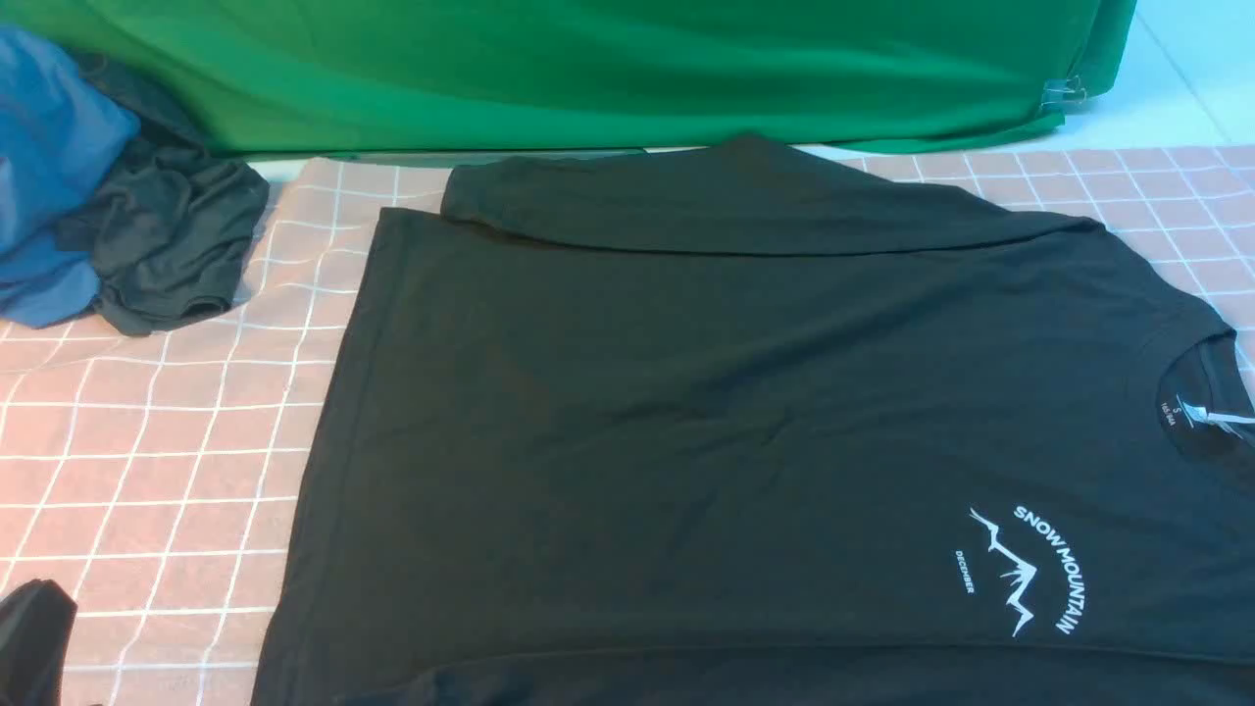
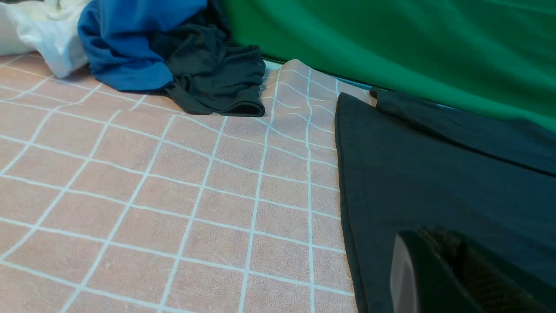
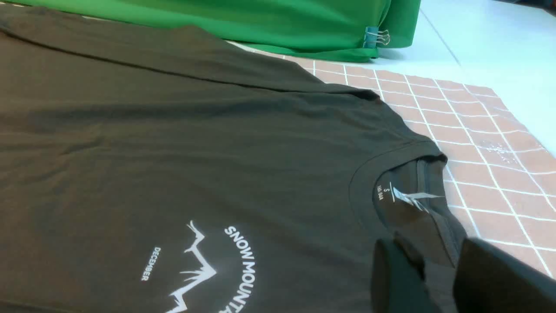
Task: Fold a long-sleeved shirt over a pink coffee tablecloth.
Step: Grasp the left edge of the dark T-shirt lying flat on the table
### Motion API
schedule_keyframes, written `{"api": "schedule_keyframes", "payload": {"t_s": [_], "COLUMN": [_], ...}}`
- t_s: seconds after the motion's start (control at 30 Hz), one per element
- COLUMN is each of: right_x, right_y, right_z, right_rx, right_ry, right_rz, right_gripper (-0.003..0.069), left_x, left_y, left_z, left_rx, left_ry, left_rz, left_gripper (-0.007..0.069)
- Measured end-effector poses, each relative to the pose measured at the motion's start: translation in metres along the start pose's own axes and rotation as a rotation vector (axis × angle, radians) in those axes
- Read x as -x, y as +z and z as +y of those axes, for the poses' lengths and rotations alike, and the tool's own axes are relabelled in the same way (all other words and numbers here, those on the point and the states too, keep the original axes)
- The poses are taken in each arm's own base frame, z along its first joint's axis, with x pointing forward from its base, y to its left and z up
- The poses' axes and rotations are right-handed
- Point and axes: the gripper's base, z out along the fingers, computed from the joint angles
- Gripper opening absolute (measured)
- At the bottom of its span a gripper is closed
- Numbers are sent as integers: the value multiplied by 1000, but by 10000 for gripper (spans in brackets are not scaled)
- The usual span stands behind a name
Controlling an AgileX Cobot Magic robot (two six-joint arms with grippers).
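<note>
Leftmost, the blue garment (image 1: pixel 49 167) and the grey garment (image 1: pixel 167 245) are lying heaped at the far corner of the tablecloth (image 1: pixel 157 471), likely parked there so that they are not getting in the way of the fold. Nearer, the tablecloth is showing a wide bare stretch of grid, giving the left arm plenty of room to swing.

The left pincer (image 2: pixel 438 261) is hanging clenched over the tablecloth, left of the shirt's hem (image 2: pixel 343 182) (whether it is nipping any fabric, I cannot tell). The shirt is lying flat, chest print up, across the middle and right of the tablecloth, hem pointing left and collar (image 3: pixel 369 174) right. Its far sleeve (image 1: pixel 745 201) is lying folded across the body along the far edge, which I am reading as the first fold done and the near side waiting. That far edge is running close beside the green cloth (image 1: pixel 588 69), so room there is tight.

The right pincer (image 3: pixel 434 282) is hovering at the collar with its jaws apart and collar fabric showing between them, not visibly pinched; it is probably lining up for a grip. Rightmost, a strip of tablecloth and then bare desk (image 1: pixel 1186 69) are offering free space.
</note>
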Motion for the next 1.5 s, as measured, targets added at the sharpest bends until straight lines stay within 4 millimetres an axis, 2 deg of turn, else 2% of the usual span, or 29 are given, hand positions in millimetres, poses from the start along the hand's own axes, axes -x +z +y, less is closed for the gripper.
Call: {"api": "schedule_keyframes", "payload": {"t_s": [0.67, 0.77, 0.87, 1.0, 1.13, 1.2, 1.27, 1.33, 1.37, 1.43, 1.5], "right_x": [0, 0, 0, 1, 4, 11, 18, 27, 29, 36, 37], "right_y": [0, 0, 0, 0, 0, -1, -2, -4, -5, -8, -9], "right_z": [0, 0, 0, 0, 0, -1, -2, -5, -6, -9, -10], "right_rx": [0, 0, 0, -1, -5, -1, 4, 14, 15, 30, 33], "right_ry": [0, 0, 0, 0, 14, 126, 279, 469, 502, 631, 658], "right_rz": [0, 0, 0, -8, -45, -120, -206, -312, -339, -422, -447], "right_gripper": [247, 247, 247, 247, 247, 247, 247, 247, 247, 247, 247], "left_x": [3, 13, 24, 32, 51, 61, 79, 107, 119, 145, 157], "left_y": [0, -1, -3, -6, -16, -23, -30, -35, -39, -30, -25], "left_z": [-1, -3, -3, 0, 6, 5, -2, -14, -19, -28, -32], "left_rx": [-6, -48, -98, -120, -184, -246, -303, -332, -337, -245, -187], "left_ry": [-2, -164, -486, -641, -805, -854, -836, -784, -765, -720, -671], "left_rz": [-35, -139, -253, -351, -594, -685, -701, -633, -608, -398, -299], "left_gripper": [29, 29, 29, 29, 29, 29, 29, 29, 29, 29, 29]}}
